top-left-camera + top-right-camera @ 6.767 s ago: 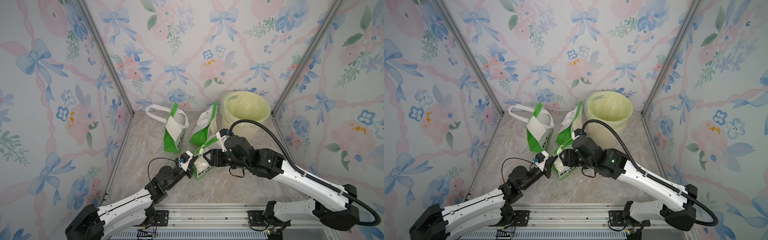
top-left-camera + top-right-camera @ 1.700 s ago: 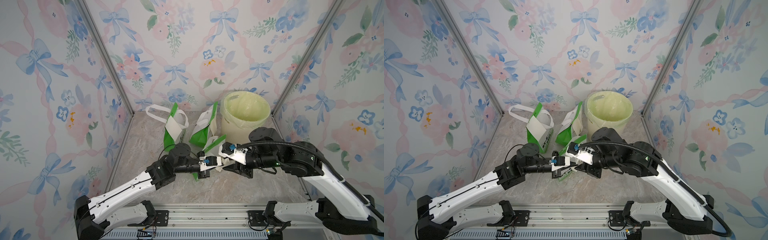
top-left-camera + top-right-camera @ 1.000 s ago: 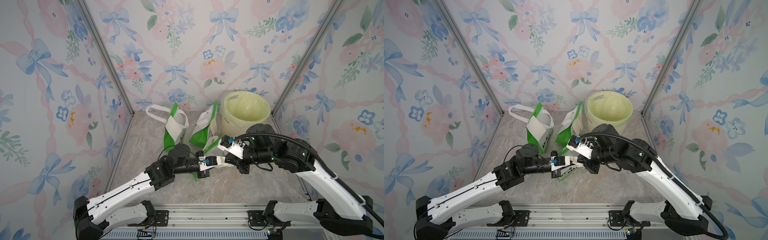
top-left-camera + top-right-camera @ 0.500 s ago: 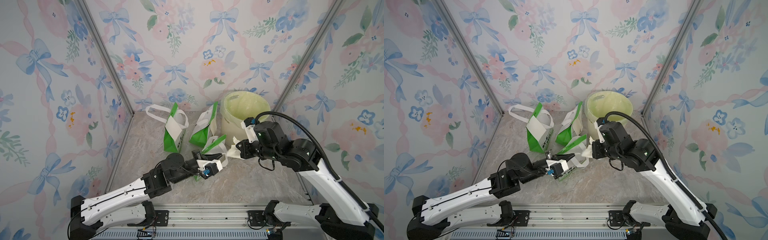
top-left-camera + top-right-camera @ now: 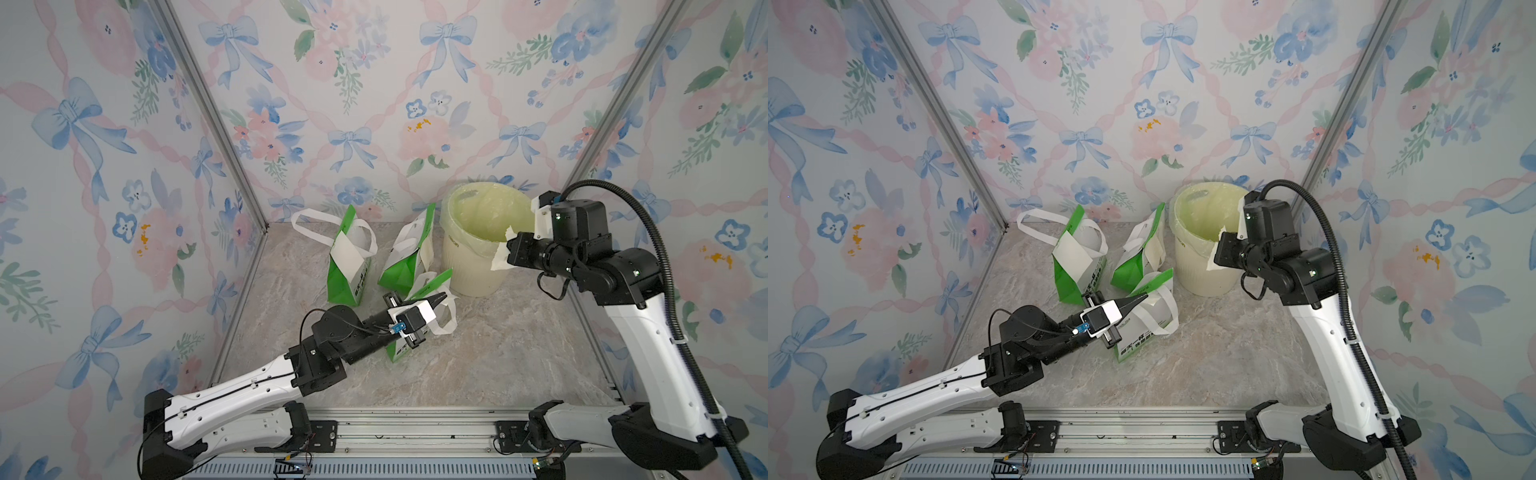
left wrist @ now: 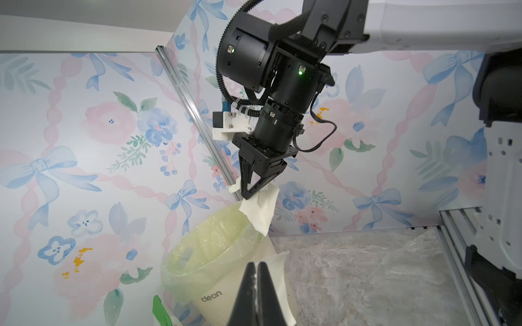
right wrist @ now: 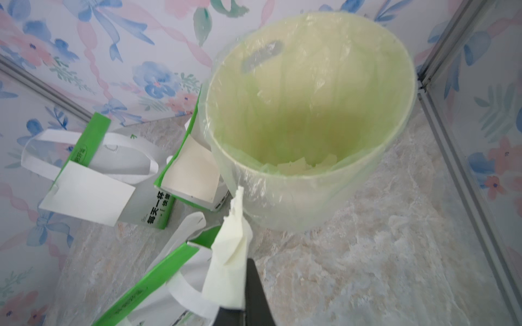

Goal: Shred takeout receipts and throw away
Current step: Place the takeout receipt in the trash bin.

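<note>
The receipt is torn in two. My right gripper (image 5: 508, 254) (image 5: 1219, 254) is shut on one crumpled white receipt piece (image 5: 500, 258) (image 7: 231, 254) at the near rim of the lined bin (image 5: 469, 270) (image 5: 1200, 274). The left wrist view shows this right gripper (image 6: 248, 194) with the piece (image 6: 261, 210) hanging just above the bin (image 6: 214, 279). My left gripper (image 5: 443, 298) (image 5: 1144, 298) (image 6: 256, 266) is shut on the other receipt piece (image 6: 278, 279), over the tipped bag (image 5: 419, 286). White slips sit on the left bag (image 7: 87, 192) and the middle bag (image 7: 192, 175).
Three green-and-white bags with white loop handles stand or lie left of the bin, between the arms. White scraps (image 7: 299, 165) lie at the bin's bottom. Floral walls with metal corner posts (image 5: 598, 124) close in the back and sides; a rail runs along the front.
The two grippers pulled apart and the receipt tore. My right gripper has carried its piece back and up to the bin's rim; the left has risen over the tipped bag.
</note>
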Controlling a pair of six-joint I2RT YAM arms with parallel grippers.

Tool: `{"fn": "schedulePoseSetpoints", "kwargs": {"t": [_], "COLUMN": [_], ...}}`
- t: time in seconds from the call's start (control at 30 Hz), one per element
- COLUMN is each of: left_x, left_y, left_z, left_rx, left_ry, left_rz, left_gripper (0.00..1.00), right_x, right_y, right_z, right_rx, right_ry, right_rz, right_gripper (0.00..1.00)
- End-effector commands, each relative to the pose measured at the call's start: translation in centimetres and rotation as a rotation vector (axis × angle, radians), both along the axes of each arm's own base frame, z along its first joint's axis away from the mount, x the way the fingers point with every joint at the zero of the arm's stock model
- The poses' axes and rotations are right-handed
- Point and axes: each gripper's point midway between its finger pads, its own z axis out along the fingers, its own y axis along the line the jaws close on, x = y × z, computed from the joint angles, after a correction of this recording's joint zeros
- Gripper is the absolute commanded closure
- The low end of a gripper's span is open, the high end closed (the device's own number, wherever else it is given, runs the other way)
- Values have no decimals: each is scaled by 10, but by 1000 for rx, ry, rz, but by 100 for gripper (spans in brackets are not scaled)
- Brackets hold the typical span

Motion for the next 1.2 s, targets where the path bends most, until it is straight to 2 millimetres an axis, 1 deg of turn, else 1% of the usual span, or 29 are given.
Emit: {"fn": "schedulePoseSetpoints", "kwargs": {"t": [0.0, 0.1, 0.13, 0.17, 0.27, 0.33, 0.37, 0.4, 0.47, 0.5, 0.6, 0.63, 0.7, 0.77, 0.83, 0.87, 0.9, 0.97, 1.03, 1.1, 1.17], "left_x": [9, 19, 21, 23, 25, 26, 27, 28, 30, 31, 34, 35, 39, 43, 47, 48, 48, 48, 48, 47, 45], "left_y": [3, 3, 3, 3, -2, -3, -4, -4, -5, -7, -8, -9, -8, -7, -5, -4, -4, -2, -1, -1, -2], "left_z": [26, 29, 29, 31, 32, 30, 31, 30, 30, 29, 30, 30, 32, 32, 31, 31, 30, 30, 29, 30, 30], "left_rx": [-146, -196, -210, -227, -254, -263, -269, -274, -286, -294, -324, -332, -358, -389, -416, -427, -433, -446, -461, -466, -468], "left_ry": [93, 165, 184, 205, 243, 260, 265, 273, 294, 308, 341, 347, 369, 404, 438, 449, 458, 469, 485, 498, 506], "left_rz": [17, 45, 49, 46, 30, 25, 23, 23, 23, 20, 11, 7, 0, -8, -23, -30, -37, -52, -73, -106, -128], "left_gripper": [100, 100, 100, 100, 100, 100, 100, 100, 100, 100, 100, 100, 100, 100, 100, 100, 100, 100, 100, 100, 100], "right_x": [45, 81, 91, 104, 136, 150, 154, 164, 172, 174, 173, 170, 163, 151, 133, 118, 104, 74, 38, -3, -38], "right_y": [-1, -8, -9, -11, -18, -20, -22, -23, -23, -23, -23, -25, -32, -35, -36, -35, -31, -9, 19, 48, 71], "right_z": [22, 31, 32, 28, 7, -7, -11, -27, -37, -42, -43, -41, -34, -21, -8, 3, 9, 13, 15, 12, 9], "right_rx": [70, 111, 108, 92, 64, 33, 20, -4, -29, -45, -88, -103, -138, -162, -181, -184, -183, -152, -92, -55, -19], "right_ry": [-113, -167, -178, -182, -164, -152, -152, -126, -107, -94, -72, -73, -81, -95, -104, -113, -114, -111, -103, -79, -56], "right_rz": [-13, -58, -67, -78, -114, -128, -135, -141, -137, -130, -113, -115, -124, -115, -87, -58, -14, 126, 295, 455, 574], "right_gripper": [100, 100, 100, 100, 100, 100, 100, 98, 70, 60, 43, 40, 35, 32, 30, 30, 30, 31, 31, 31, 31]}}
